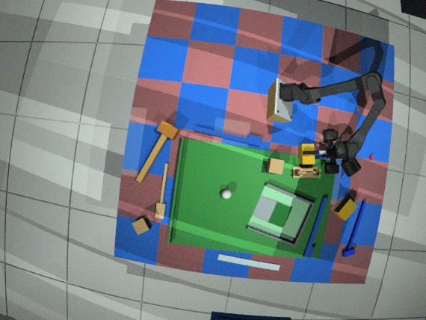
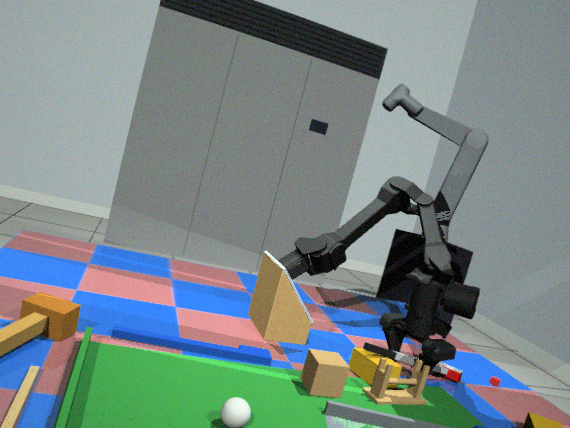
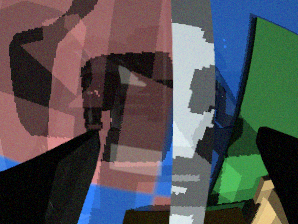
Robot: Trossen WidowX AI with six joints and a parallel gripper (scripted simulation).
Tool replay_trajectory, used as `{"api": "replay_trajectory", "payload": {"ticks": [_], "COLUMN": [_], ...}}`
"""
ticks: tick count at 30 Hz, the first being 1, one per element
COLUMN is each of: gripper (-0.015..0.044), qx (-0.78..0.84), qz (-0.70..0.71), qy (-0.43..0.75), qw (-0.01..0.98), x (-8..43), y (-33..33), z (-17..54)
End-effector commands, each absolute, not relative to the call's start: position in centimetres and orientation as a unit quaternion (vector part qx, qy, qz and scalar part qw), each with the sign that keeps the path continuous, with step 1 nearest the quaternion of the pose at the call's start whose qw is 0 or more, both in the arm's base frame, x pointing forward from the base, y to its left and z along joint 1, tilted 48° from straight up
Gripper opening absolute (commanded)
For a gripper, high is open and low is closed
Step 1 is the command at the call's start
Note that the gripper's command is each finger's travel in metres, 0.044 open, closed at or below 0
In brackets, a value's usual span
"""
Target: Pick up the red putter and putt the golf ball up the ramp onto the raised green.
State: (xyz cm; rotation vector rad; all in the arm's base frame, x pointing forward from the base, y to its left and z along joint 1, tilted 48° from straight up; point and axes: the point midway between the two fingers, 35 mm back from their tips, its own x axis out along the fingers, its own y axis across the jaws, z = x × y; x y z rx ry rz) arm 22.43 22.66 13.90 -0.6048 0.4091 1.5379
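While the golf ball (image 1: 226,193) lies untouched on the green mat (image 1: 202,176) toward the left of the playing field, the work in hand is the first one, the reaching for the putter; nothing is lifted yet. Going from left to right in the top view: the ball sits apart from everything, near the middle of the mat; to its right stands the raised green (image 1: 280,217) with its pale ramp faces, well apart from the ball; above it a tan cube (image 1: 275,165), then a yellow block (image 1: 306,153) and a small wooden rack (image 1: 306,172) just beside it; from the yellow block a thin shaft runs to the right, and this I take to be the red putter (image 2: 447,371), whose red end shows past the arm in the exterior view. The gripper (image 2: 412,347) hangs low over this shaft with the jaws spread wide, one finger on each side of it, and it holds nothing; in the wrist view the shaft runs straight up the middle between the two dark fingers. The next move, as I judge, calls for a little more descent and then a firm closing on the shaft; the rack stands close to one finger and could be knocked; after that the putter must be carried to the ball.
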Motion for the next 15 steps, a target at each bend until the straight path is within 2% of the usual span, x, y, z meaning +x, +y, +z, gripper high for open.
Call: {"api": "replay_trajectory", "payload": {"ticks": [1, 14, 15], "gripper": [0.0387, 0.0046, 0.0040], "qx": [-0.267, -0.267, -0.267], "qz": [0.679, 0.679, 0.679], "qy": [0.180, 0.180, 0.180], "qw": [0.659, 0.659, 0.659], "x": [22.43, 22.43, 22.43], "y": [22.65, 22.65, 22.65], "z": [13.94, 13.94, 13.94]}}
